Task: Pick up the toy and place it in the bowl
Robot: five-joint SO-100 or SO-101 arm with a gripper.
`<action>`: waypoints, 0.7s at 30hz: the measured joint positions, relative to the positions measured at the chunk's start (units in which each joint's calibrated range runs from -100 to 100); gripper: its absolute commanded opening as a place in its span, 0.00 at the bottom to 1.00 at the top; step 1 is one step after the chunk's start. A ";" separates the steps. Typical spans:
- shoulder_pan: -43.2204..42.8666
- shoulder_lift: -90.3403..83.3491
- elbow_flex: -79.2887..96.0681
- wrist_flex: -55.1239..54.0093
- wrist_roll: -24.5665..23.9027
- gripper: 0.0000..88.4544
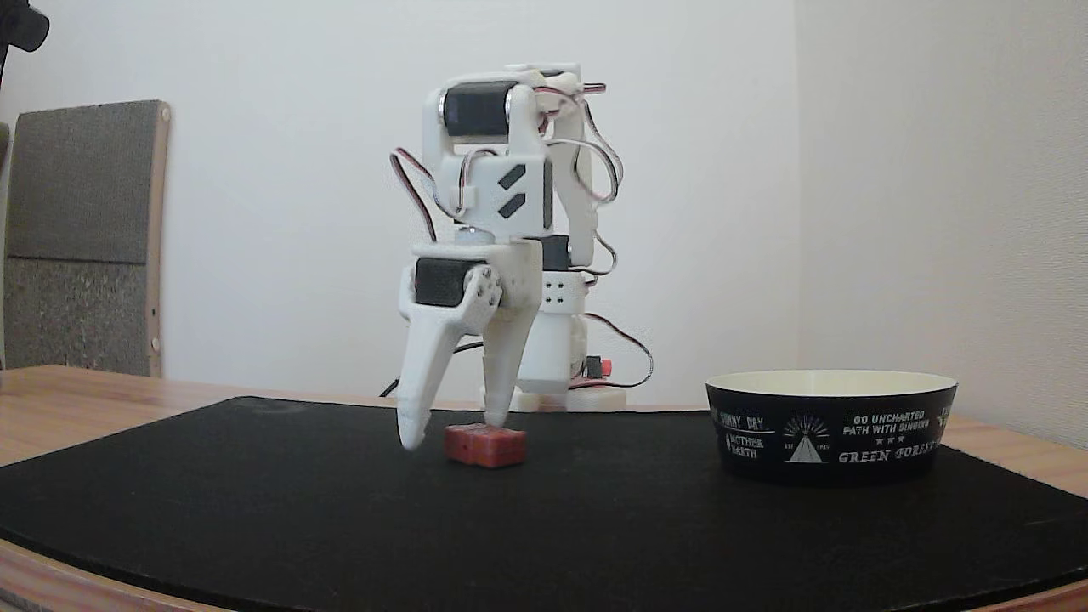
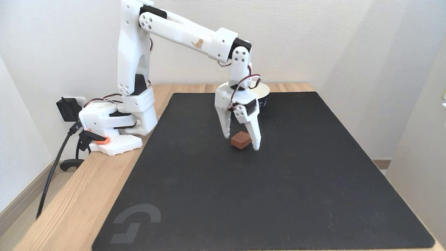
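Observation:
The toy [image 1: 484, 445] [image 2: 241, 140], a small reddish-brown block, lies on the black mat [image 2: 244, 195]. My white gripper [image 1: 454, 432] [image 2: 242, 142] points down over it and is open, one finger on each side of the block, tips near the mat. In a fixed view one finger [image 2: 256, 139] stands close against the toy's right side, the other finger [image 2: 226, 129] a little off its left. The bowl [image 1: 829, 425], black outside with white print and cream inside, stands on the mat well to the right; from the other side the bowl [image 2: 262, 93] sits partly hidden behind the wrist.
The mat covers most of a wooden table [image 2: 87, 181]. The arm's base [image 2: 115, 122] with its cables and a black plug [image 2: 69, 108] stands at the table's left edge. A grey padded board [image 1: 81, 238] leans on the wall. Walls close in behind and right.

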 measured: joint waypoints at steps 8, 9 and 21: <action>-2.50 1.83 -0.19 0.00 -1.44 0.38; -2.58 1.92 -0.19 0.00 -1.60 0.38; -3.33 3.58 -1.32 -0.93 -2.06 0.34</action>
